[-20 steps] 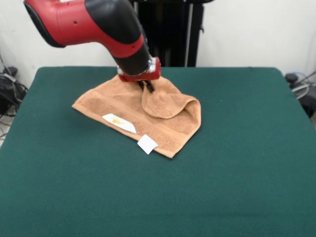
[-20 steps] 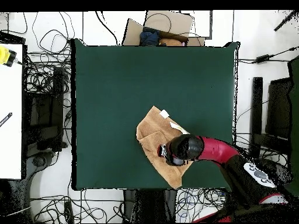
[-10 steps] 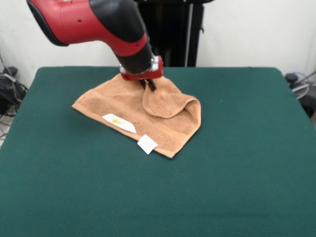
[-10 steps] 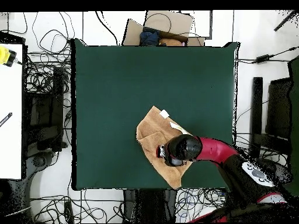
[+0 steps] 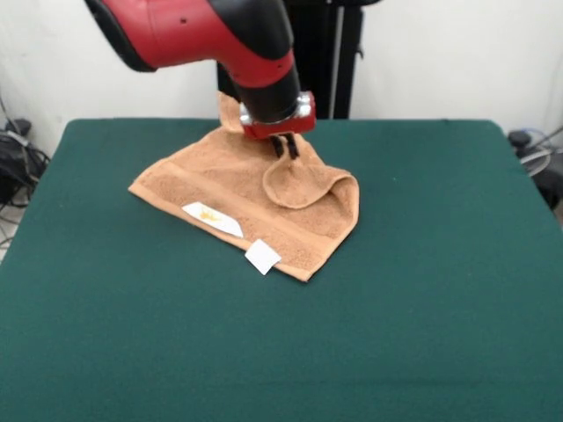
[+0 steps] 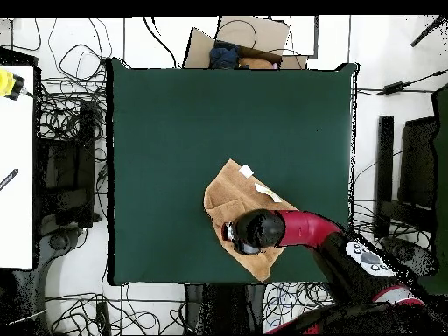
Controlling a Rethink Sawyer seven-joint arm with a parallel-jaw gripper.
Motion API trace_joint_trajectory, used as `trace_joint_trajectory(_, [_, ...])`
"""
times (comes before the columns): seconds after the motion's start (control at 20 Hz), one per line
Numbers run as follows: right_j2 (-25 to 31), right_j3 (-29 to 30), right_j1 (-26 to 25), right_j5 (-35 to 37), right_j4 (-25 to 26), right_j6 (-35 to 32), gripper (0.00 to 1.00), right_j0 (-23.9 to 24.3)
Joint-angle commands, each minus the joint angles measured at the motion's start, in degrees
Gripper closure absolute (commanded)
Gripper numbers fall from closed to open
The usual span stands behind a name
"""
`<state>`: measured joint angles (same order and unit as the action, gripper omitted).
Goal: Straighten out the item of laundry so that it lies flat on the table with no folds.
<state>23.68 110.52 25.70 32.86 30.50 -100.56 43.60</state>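
gripper (image 5: 287,148) pinching towel (image 5: 237,198) (overhead hides it)

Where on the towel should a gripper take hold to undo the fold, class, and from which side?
Probably the rounded edge of the folded-over flap on the towel, from above: it lies doubled over the middle, so drawing it back to the right in the front view should open it.

We see a towel (image 5: 237,189) of rough, matt orange-tan terry cloth, two smooth white tags (image 5: 262,256) on its edge, a table (image 5: 422,290) of matt dark green felt-like cloth, an arm (image 5: 202,31) in glossy red and black plastic
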Motion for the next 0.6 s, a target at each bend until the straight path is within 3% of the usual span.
trace_joint_trajectory(0.05, [-4.5,5.4,-0.3,-8.3,5.2,-6.8,1.00,-3.3])
trace_joint_trajectory(0.3, [-6.2,7.2,0.1,-11.3,6.9,-5.9,1.00,-4.6])
trace_joint_trajectory(0.6, [-14.1,4.8,-2.1,-19.4,13.3,-7.4,1.00,-7.9])
